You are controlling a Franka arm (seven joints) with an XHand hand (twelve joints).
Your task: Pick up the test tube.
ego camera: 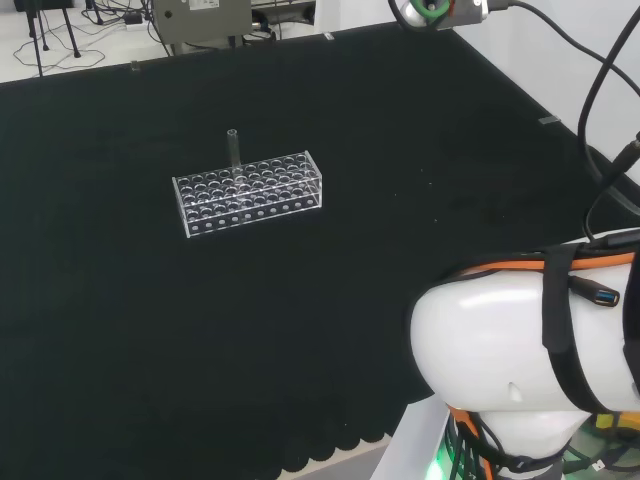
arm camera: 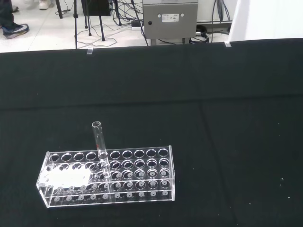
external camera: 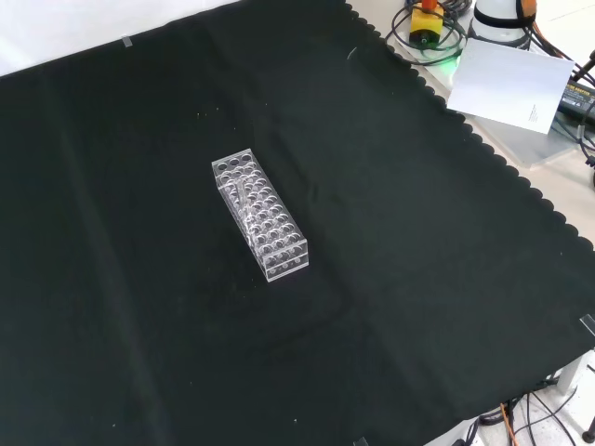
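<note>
A clear test tube stands upright in a clear plastic rack on the black cloth, left of middle in the head view. The tube sits in the rack's far row there and rises well above it. In the front view the rack lies near the middle of the cloth, with the tube faint near its upper end. In the wrist view the tube leans slightly in the rack, some way off from the camera.
The arm's white links stand at the lower right of the head view. Black cloth spreads wide around the rack. A white sheet and cables lie off the cloth's edge at the front view's top right.
</note>
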